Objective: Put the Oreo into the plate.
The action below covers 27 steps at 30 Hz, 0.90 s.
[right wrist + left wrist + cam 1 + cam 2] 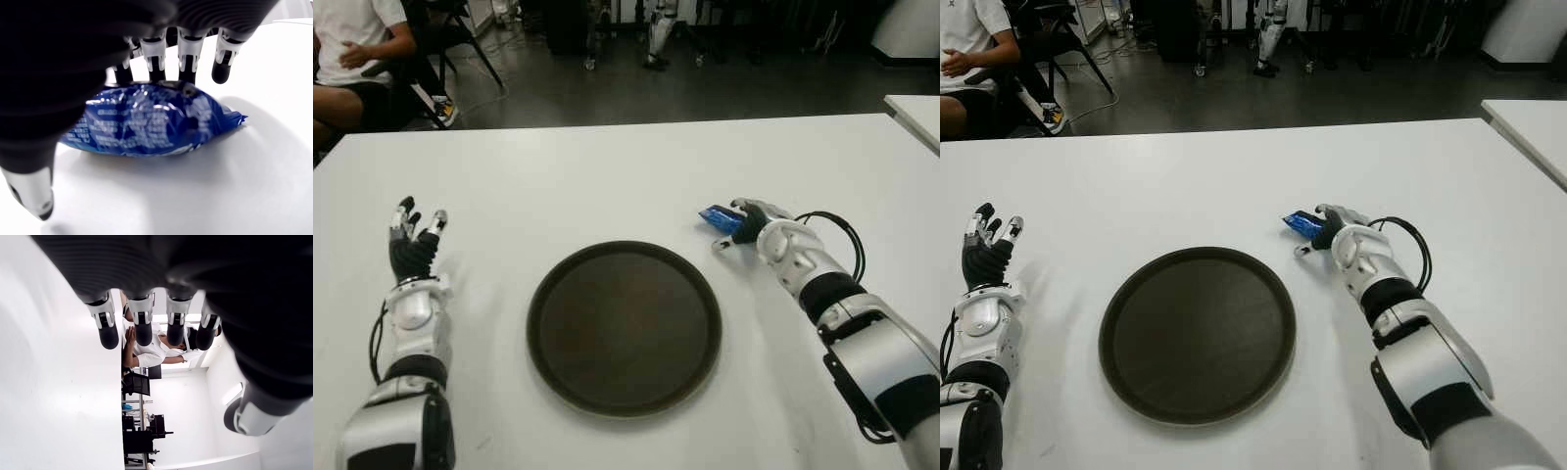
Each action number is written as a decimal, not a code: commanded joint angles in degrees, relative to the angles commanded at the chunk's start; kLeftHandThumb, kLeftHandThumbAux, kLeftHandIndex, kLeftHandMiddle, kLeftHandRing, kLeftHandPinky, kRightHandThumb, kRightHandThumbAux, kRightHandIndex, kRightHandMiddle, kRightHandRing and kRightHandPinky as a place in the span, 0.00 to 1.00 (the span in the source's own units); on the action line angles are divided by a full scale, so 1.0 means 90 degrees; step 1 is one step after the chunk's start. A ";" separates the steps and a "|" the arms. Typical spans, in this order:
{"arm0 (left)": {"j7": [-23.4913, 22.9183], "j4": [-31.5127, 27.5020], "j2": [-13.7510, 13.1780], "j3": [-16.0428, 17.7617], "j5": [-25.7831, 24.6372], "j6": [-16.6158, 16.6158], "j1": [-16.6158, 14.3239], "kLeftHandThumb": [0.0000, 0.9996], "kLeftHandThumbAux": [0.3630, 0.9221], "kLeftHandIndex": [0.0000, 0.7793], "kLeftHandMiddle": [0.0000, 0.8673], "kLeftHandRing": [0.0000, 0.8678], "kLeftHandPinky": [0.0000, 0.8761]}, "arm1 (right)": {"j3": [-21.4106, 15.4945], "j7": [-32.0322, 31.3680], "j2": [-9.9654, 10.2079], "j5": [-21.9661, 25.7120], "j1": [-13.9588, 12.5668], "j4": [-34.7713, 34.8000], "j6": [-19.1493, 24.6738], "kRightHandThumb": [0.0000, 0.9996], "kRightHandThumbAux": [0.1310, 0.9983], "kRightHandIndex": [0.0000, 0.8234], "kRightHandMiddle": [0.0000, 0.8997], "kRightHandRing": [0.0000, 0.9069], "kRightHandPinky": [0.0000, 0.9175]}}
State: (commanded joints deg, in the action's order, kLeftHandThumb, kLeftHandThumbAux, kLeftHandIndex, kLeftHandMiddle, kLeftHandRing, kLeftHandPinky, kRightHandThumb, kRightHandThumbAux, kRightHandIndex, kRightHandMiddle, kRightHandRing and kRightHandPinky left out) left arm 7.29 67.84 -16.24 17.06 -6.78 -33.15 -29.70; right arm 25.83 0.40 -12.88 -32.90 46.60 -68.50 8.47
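A blue Oreo pack (720, 219) lies on the white table (607, 186), just beyond the right rim of the round dark plate (543, 294). My right hand (744, 227) is over the pack from the right. In the right wrist view its fingers (188, 54) arch over the far side of the pack (151, 122), while the thumb (29, 196) stands apart from the wrapper on the near side. The pack's left end sticks out from under the hand. My left hand (413, 240) shows left of the plate, fingers (143, 328) straight and holding nothing.
A seated person (352, 59) and chairs are beyond the table's far left corner. A second white table (915, 113) shows at the far right. The table's far edge runs behind the pack.
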 joint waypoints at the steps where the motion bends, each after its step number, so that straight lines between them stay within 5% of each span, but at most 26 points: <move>1: -0.0003 0.0012 -0.0005 0.0011 -0.0011 0.0019 -0.0010 0.00 0.49 0.00 0.00 0.00 0.00 | 0.0002 0.0048 -0.0001 -0.0004 -0.0010 -0.0004 -0.0034 0.00 0.60 0.10 0.15 0.14 0.10; 16: -0.0041 0.0040 -0.0014 0.0023 -0.0017 -0.0012 -0.0010 0.00 0.47 0.00 0.00 0.00 0.00 | -0.0249 0.0688 0.0070 0.0185 -0.0073 -0.0140 -0.0209 0.00 0.66 0.25 0.27 0.26 0.23; 23: -0.0074 0.0009 0.0015 0.0053 -0.0065 -0.0034 -0.0011 0.00 0.46 0.00 0.00 0.00 0.00 | -0.0459 0.1095 0.0106 0.0362 -0.0138 -0.0150 -0.0373 0.05 0.74 0.42 0.38 0.39 0.39; 25: -0.0070 0.0010 0.0012 0.0054 -0.0061 -0.0009 -0.0013 0.00 0.47 0.00 0.00 0.00 0.00 | -0.0543 0.1169 0.0113 0.0427 -0.0161 -0.0136 -0.0437 0.42 0.71 0.48 0.46 0.48 0.46; 27: -0.0058 0.0015 0.0003 0.0046 -0.0046 0.0013 -0.0015 0.00 0.47 0.00 0.00 0.00 0.00 | -0.0613 0.1212 0.0121 0.0486 -0.0176 -0.0132 -0.0487 0.55 0.70 0.49 0.51 0.51 0.50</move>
State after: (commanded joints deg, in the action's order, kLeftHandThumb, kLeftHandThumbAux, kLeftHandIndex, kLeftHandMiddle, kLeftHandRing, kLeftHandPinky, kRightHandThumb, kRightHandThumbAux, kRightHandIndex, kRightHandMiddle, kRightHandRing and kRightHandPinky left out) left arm 6.76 67.98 -16.21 17.47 -7.19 -33.03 -29.83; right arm 20.31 11.31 -11.79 -28.53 45.01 -69.68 4.09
